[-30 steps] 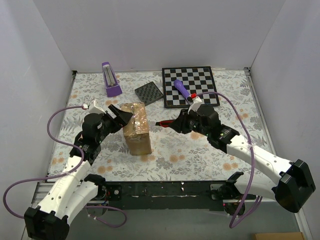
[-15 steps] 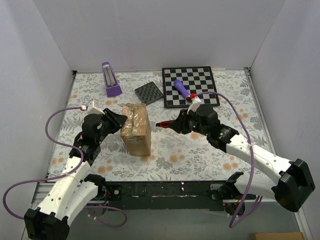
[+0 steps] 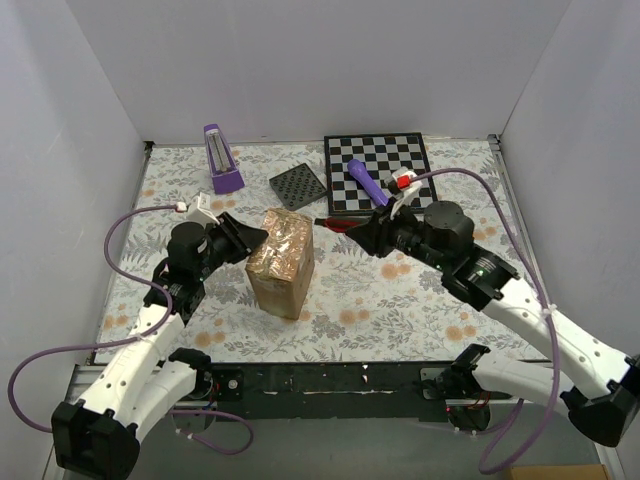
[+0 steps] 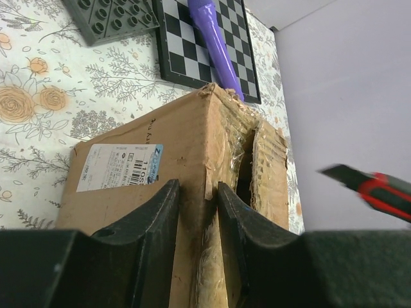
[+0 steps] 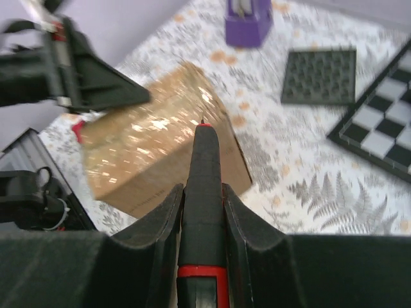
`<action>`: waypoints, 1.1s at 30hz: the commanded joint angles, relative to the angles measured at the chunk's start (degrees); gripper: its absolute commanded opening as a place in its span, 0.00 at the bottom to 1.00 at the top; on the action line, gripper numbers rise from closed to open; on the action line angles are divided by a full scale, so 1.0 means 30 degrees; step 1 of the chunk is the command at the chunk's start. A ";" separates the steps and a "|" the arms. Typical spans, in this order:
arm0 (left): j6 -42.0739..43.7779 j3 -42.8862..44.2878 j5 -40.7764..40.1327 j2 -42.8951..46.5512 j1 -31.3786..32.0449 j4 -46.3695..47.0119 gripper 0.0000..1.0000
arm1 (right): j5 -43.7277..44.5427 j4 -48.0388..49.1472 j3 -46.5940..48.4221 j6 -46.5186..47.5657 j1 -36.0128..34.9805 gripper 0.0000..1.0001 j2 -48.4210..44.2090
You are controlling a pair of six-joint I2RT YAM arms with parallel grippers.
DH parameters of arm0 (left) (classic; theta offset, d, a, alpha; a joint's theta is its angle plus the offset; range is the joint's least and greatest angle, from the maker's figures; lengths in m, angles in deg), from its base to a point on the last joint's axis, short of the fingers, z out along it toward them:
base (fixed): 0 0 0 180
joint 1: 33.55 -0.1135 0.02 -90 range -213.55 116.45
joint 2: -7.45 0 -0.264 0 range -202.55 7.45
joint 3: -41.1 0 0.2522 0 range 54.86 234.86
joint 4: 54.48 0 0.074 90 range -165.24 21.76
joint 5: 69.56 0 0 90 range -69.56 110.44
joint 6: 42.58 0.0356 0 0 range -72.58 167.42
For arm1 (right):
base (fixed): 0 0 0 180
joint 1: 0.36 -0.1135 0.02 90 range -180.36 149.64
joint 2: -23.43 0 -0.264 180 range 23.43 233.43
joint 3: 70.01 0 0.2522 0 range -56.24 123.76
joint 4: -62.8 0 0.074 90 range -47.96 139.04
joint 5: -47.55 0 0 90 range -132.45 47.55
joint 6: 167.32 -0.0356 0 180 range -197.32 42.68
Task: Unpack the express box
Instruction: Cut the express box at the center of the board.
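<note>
The express box (image 3: 281, 262) got tilted since earlier; left jaws clamped its edge, right jaws gripped the knife (image 5: 203, 186) near the chessboard (image 3: 400, 160).

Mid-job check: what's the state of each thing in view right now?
express box: taped, one edge pinched by left gripper
left gripper: shut on express box
right gripper: shut on box cutter
box cutter: held, tip toward express box
purple flashlight: lying on chessboard

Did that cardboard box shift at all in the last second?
Yes. The express box has swung slightly, its far end now nearer the chessboard, with the left gripper shut on its corner.
</note>
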 commanded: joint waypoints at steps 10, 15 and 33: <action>-0.0927 0.1084 0.0648 -0.0628 0.0019 0.0957 0.18 | 0.2640 -0.0433 0.4681 0.8590 -0.7726 0.01 0.1594; -0.0986 0.0588 0.0267 -0.0043 0.0019 0.0928 0.13 | 0.4951 -0.2219 0.6499 0.9325 -0.9805 0.01 0.3295; -0.0869 -0.0350 -0.0143 0.0574 0.0019 0.0664 0.06 | 0.9147 -0.4186 0.9607 1.0117 -1.2680 0.01 0.7457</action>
